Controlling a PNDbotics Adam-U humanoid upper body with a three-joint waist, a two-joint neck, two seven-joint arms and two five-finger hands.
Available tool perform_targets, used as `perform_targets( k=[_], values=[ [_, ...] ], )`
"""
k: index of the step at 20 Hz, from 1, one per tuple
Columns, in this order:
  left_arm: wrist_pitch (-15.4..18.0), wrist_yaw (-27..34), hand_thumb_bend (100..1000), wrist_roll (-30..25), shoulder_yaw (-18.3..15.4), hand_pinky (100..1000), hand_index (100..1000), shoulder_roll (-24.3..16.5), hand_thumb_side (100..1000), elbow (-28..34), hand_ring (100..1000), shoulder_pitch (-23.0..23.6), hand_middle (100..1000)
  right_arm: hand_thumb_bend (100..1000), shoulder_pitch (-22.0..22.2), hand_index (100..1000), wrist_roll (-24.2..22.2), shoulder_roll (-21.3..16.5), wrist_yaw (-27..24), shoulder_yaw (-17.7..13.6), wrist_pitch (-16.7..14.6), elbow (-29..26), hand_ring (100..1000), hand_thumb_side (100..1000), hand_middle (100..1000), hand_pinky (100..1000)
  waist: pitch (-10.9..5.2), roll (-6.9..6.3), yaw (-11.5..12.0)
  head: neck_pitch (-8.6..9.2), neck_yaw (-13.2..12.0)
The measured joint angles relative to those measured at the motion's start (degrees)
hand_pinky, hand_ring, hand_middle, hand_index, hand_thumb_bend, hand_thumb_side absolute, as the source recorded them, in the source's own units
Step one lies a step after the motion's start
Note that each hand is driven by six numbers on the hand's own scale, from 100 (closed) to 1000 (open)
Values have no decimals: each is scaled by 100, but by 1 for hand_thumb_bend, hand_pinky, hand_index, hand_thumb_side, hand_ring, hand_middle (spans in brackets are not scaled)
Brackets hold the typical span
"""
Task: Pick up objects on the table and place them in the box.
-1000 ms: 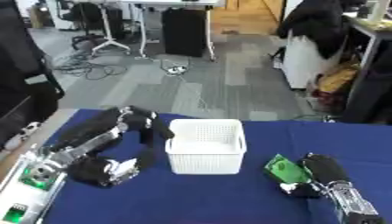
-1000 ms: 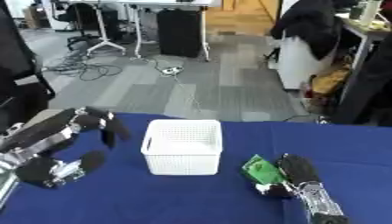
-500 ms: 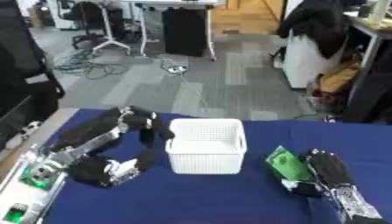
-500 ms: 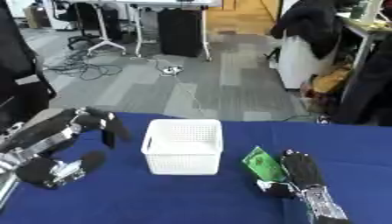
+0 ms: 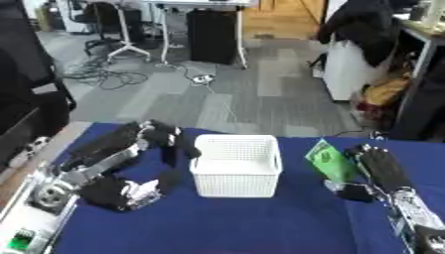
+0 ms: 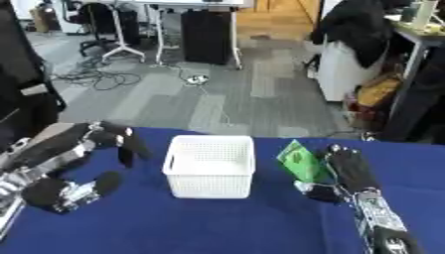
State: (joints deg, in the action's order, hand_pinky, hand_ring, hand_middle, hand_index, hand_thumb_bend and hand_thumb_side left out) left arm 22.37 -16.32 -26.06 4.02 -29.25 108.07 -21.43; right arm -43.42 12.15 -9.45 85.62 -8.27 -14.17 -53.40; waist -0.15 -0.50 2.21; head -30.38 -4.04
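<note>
The green packet [image 5: 329, 160] stands up off the blue worktop [image 5: 260, 223] in my right hand [image 5: 375, 171], just to the right of the white basket [image 5: 236, 165] and apart from its wall; in the left eye view my fingers lie along the packet's right side and my thumb curls in below it, so I am pinching it near its lower edge. It looks flat and thin, so I judge it light and bendy, likely to flop or slip if held only by a corner; the lower edge, where I have it now, seems the best place to keep hold while I carry it over the basket's rim. In the same view my left hand [image 5: 165, 144] hangs by the basket's left wall with its fingers hanging straight and holding nothing, and the dark shape with a pale patch [image 5: 121, 192] below them is its thumb. In the right eye view the packet tilts with its top toward the basket, which shows nothing inside that I can make out, and my left hand sits well to the left, apart from the basket.
</note>
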Motion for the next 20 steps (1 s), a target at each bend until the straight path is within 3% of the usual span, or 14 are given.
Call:
perform_targets(
  k=[7,20],
  values=[
    [0,0,125,-1,1,414,760,0,1000,-1,476,-1,584,421,-135,303,-182,-1,-558,180,-193,-348,100,756,100,100,0,0,0,0,0],
    [8,1,125,-11,23,414,760,4,1000,3,476,-85,584,428,-523,321,-441,289,-1148,398,-522,-289,100,765,100,100,34,14,85,67,9]
  ],
)
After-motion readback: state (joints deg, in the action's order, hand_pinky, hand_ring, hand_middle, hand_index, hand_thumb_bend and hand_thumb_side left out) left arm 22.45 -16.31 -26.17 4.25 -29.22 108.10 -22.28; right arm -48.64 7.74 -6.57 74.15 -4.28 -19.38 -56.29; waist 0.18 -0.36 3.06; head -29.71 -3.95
